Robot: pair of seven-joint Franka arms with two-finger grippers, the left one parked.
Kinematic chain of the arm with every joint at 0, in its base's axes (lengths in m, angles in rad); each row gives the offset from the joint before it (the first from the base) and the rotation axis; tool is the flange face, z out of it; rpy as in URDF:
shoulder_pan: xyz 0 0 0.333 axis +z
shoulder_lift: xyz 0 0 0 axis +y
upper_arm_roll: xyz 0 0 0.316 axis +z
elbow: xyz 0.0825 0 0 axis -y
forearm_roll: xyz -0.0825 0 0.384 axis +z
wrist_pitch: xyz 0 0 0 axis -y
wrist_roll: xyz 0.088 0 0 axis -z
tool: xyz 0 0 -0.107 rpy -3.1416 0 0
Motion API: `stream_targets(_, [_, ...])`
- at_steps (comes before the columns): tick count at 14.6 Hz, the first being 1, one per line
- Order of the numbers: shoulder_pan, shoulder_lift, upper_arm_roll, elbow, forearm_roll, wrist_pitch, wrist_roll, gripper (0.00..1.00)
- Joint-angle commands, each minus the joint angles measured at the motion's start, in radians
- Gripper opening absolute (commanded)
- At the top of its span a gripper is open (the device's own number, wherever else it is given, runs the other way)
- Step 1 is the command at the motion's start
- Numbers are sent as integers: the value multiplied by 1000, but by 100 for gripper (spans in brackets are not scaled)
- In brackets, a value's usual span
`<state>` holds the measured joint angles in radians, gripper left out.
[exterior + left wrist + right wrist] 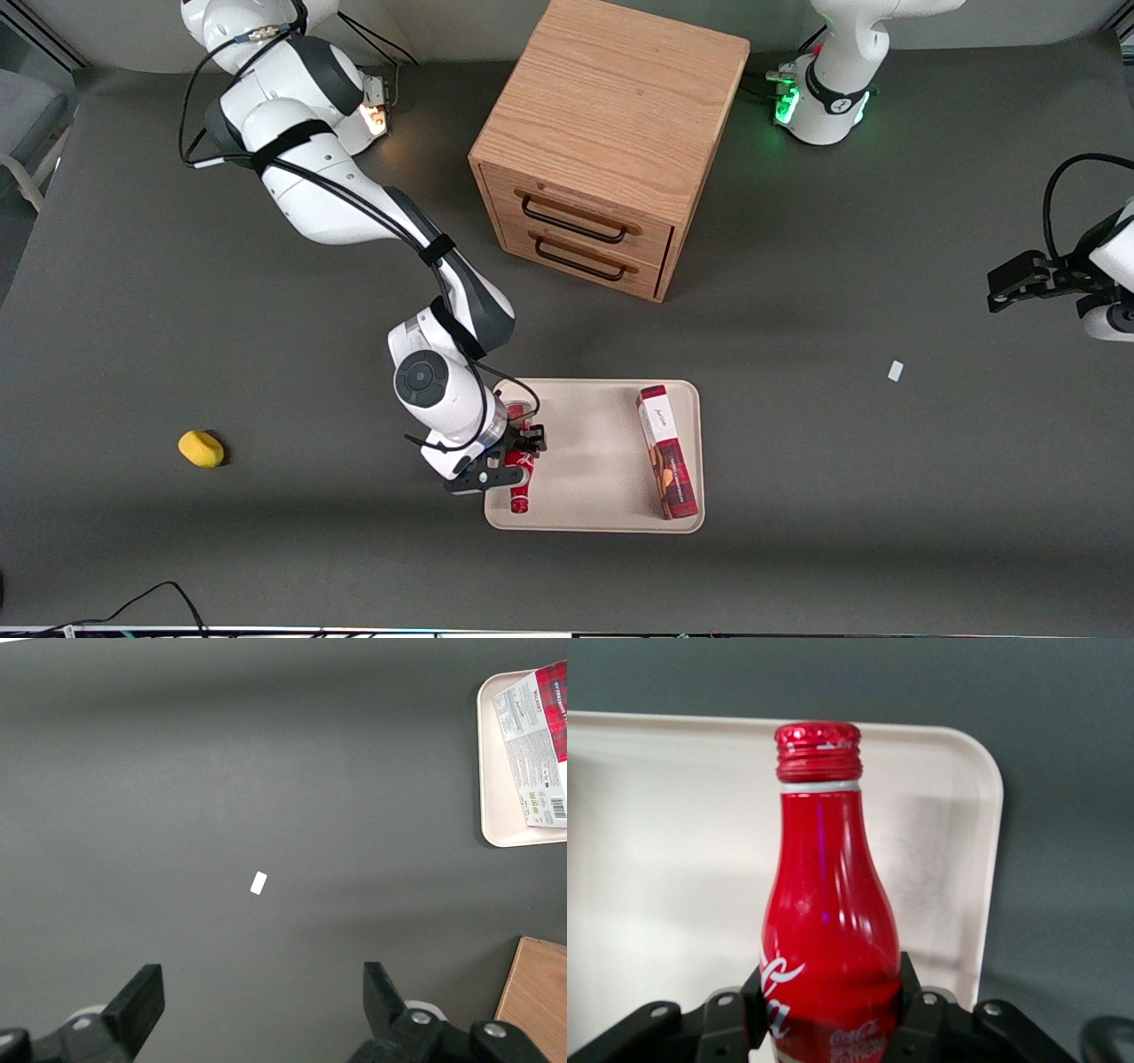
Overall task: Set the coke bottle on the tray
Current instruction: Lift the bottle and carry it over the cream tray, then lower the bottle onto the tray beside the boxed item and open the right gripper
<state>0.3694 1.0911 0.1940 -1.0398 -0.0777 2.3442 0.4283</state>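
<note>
Pinching the bottle at mid-body, the gripper sits over the tray edge toward the working arm's end. Bottle lies between the fingers, long axis along that rim, cap toward the front camera. Whether it touches the tray cannot be told.

Red coke bottle lying on cream tray, gripped by claw

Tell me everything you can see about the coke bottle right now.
The coke bottle is a slim, glossy red bottle with a ribbed red cap, a thin silver ring under it and white script lettering. It lies lengthwise over the cream tray, near the edge toward the working arm's end, cap pointing toward the front camera. The hand is shut on its body, fingers pressing both sides.
</note>
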Motion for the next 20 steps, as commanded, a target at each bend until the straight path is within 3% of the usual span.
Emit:
stream_targets(1, [-1,12,-2,6,-2,44,29,27])
stream_targets(3, [-4,12,-2,-5,-2,56,29,48])
stream_targets(4, [-3,12,-4,-5,-2,56,32,63])
stream_targets(5, [-3,12,-4,-6,-4,61,38,100])
stream_targets(15, [-30,-51,-5,-60,-13,78,23,100])
stream_targets(20, [-135,-311,-2,-227,-4,-74,12,100])
